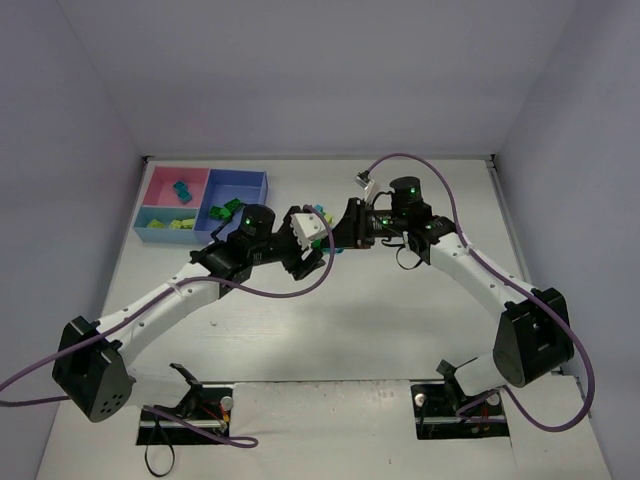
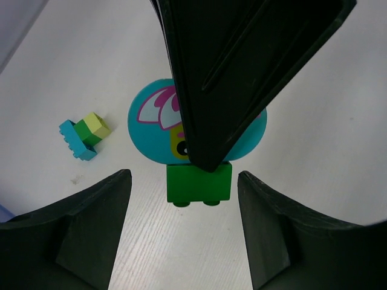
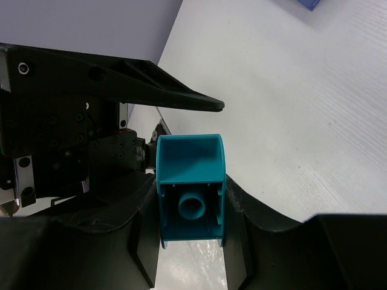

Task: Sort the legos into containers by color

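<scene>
My right gripper (image 3: 190, 202) is shut on a teal lego (image 3: 190, 163) and holds it above the table at the middle (image 1: 338, 236). In the left wrist view this piece is a round teal lego with a printed picture (image 2: 151, 121), and a dark green brick (image 2: 199, 183) is joined to its near edge. My left gripper (image 2: 182, 181) is open, its fingers either side of the green brick and apart from it. It faces the right gripper in the top view (image 1: 316, 250). A small cluster of teal, green and yellow-green legos (image 2: 84, 136) lies on the table.
The pink tray (image 1: 160, 180) with teal legos, the light-blue tray (image 1: 150, 222) with yellow-green legos and the medium-blue tray (image 1: 250, 185) with dark green legos stand at the back left. The loose legos (image 1: 320, 212) lie just behind the grippers.
</scene>
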`<state>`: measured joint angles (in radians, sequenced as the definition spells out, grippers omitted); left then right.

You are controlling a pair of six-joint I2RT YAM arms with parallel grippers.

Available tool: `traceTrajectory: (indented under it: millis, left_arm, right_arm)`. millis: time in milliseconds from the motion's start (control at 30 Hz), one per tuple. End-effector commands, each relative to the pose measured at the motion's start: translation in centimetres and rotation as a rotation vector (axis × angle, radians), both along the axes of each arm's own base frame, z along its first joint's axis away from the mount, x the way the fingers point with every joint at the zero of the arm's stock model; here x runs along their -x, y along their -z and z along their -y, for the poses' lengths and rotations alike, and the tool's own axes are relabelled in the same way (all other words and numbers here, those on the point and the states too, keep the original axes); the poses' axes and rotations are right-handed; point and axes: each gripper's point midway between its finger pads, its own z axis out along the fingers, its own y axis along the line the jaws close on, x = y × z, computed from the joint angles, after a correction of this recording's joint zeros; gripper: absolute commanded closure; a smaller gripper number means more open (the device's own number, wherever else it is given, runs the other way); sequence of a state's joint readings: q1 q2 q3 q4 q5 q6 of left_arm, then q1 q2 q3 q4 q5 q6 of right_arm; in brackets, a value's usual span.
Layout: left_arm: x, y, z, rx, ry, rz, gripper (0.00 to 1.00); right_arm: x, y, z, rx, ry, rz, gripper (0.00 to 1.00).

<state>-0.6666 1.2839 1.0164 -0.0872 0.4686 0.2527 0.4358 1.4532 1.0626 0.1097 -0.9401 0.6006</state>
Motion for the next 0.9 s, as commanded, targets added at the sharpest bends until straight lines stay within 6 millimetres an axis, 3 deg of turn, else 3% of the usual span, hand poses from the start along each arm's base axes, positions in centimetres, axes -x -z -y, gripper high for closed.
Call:
traceTrajectory:
  millis: [0, 267, 367, 533, 733, 867]
  left_arm:
    - [-1.4, -5.7, 1.6, 0.124, 0.008, 0.142, 0.36]
    - [-1.7, -5.8, 2.0, 0.143, 0.005, 0.141, 0.38]
    - [-1.7, -5.4, 2.2, 0.136, 0.012, 0.126, 0.52]
    - [-1.5, -4.3, 2.3, 0.129, 0.019, 0.1, 0.99]
    - [-1.4, -3.1, 1.2, 0.096, -0.003, 0.11, 1.0]
    - [-1.1, -1.3, 0.4, 0.071, -0.008, 0.077, 1.0]
  right_arm:
    - [0.1, -3.8, -0.8, -0.078, -0.035, 0.11, 1.0]
    - [0.1, -3.3, -1.0, -0.076, -0.035, 0.1, 1.0]
    - [0.1, -3.2, -1.0, -0.076, -0.034, 0.101, 1.0]
    - [0.0, -2.8, -0.9, -0.07, -0.033, 0.1, 1.0]
    - [-0.8, -2.3, -0.1, -0.059, -0.006, 0.099, 1.0]
    - [-2.3, -1.9, 1.7, -0.051, 0.052, 0.096, 1.0]
